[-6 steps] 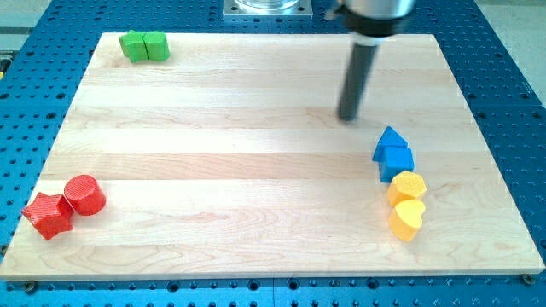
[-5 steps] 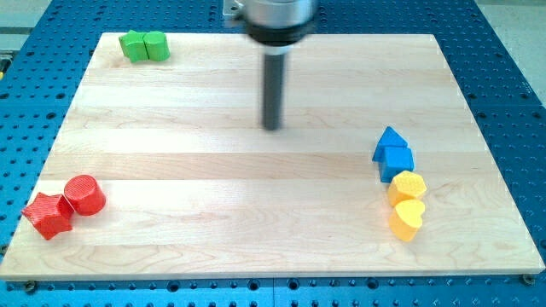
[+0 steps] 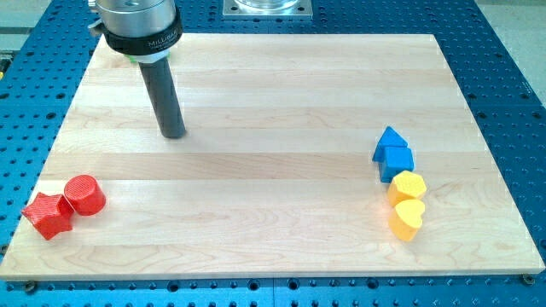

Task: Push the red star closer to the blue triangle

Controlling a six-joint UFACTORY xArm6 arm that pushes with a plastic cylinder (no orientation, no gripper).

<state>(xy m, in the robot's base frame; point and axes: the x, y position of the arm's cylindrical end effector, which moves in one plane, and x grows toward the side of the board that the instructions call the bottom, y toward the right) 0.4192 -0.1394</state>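
The red star (image 3: 47,215) lies at the view's bottom left of the wooden board (image 3: 273,213), touching a red cylinder (image 3: 84,194) on its upper right. The blue triangle (image 3: 389,140) sits far off at the view's right, against a blue cube (image 3: 397,162) just below it. My tip (image 3: 174,133) rests on the board in the upper left part, well above and to the right of the red blocks and far left of the blue ones. It touches no block.
A yellow hexagon (image 3: 408,185) and a yellow heart (image 3: 407,219) sit in a column under the blue cube. The arm's head hides the green blocks at the board's top left corner. A blue perforated table (image 3: 512,85) surrounds the board.
My tip has swept from the board's upper right, across the middle, to the upper left. The arm's head now covers the green blocks. No block has moved.
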